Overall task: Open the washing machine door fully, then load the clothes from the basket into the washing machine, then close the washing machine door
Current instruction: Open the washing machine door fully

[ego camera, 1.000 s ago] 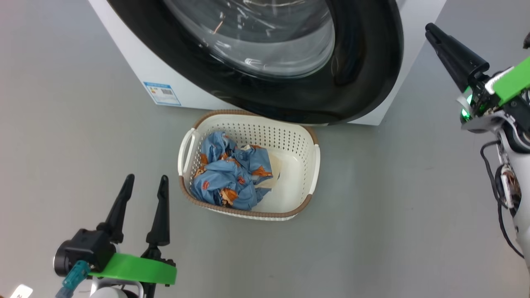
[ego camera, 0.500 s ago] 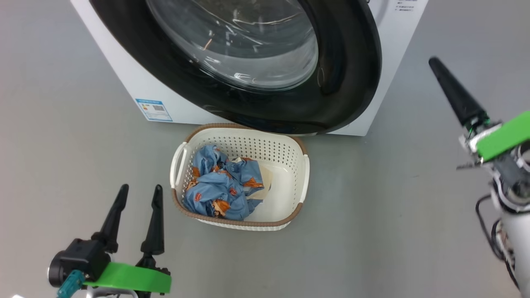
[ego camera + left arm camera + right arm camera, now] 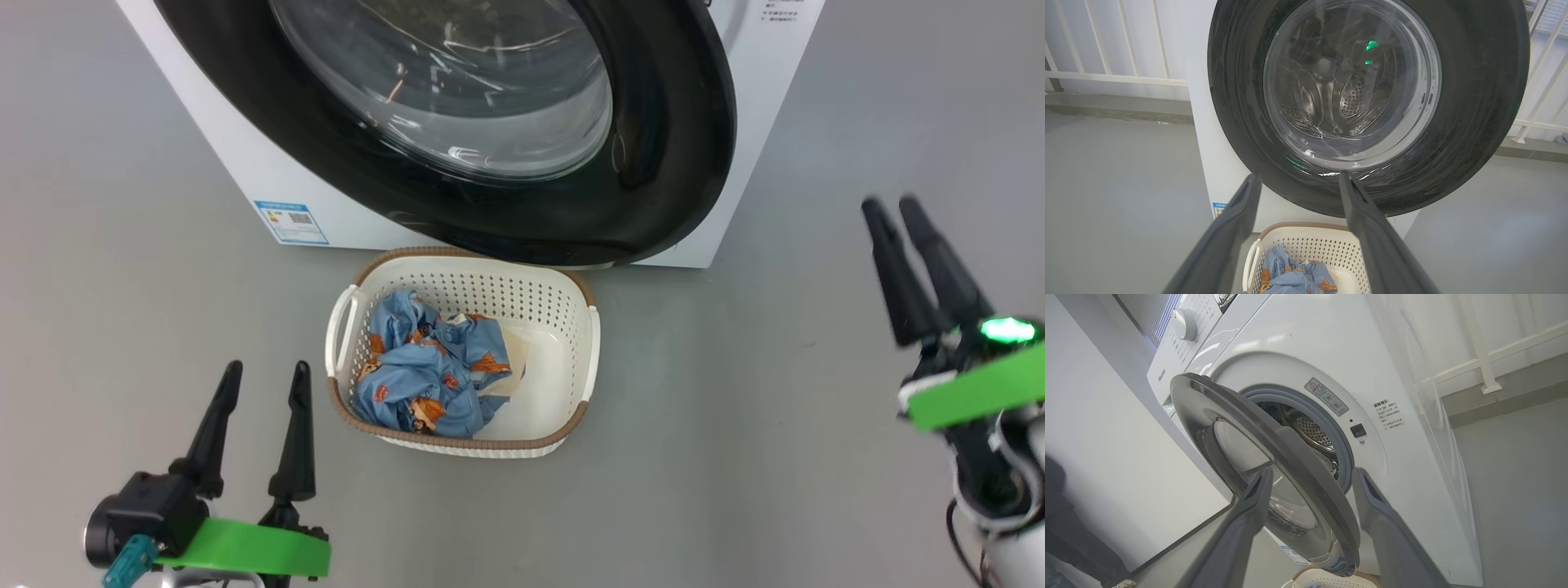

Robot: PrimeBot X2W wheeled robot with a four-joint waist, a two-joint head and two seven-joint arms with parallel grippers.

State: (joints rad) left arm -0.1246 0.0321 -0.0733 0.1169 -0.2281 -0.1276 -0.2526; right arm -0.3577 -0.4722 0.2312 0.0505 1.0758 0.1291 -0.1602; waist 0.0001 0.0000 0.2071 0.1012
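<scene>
- The door (image 3: 653, 163) stands ajar on the washer (image 3: 759, 98). In the right wrist view its free edge is swung out from the grey gasket, with the steel drum showing in the gap behind it.
- The right gripper (image 3: 889, 204) hangs to the right of the washer, well apart from the door, fingers spread and holding nothing.
- The left gripper (image 3: 267, 369) hovers low, left of the basket (image 3: 473, 445), also spread wide and empty.
- The basket sits on the floor (image 3: 735, 449) just under the door's lower rim. The clothes (image 3: 424, 380) are bunched in its left half.
- The step in hand looks to be moving on to the clothes in the basket. The fingers would best reach down into the basket and close on the bundle, staying clear of the door so it is not knocked.
- Count: one washer, one door, one basket, one bundle of clothes, two grippers with two fingers each.
</scene>
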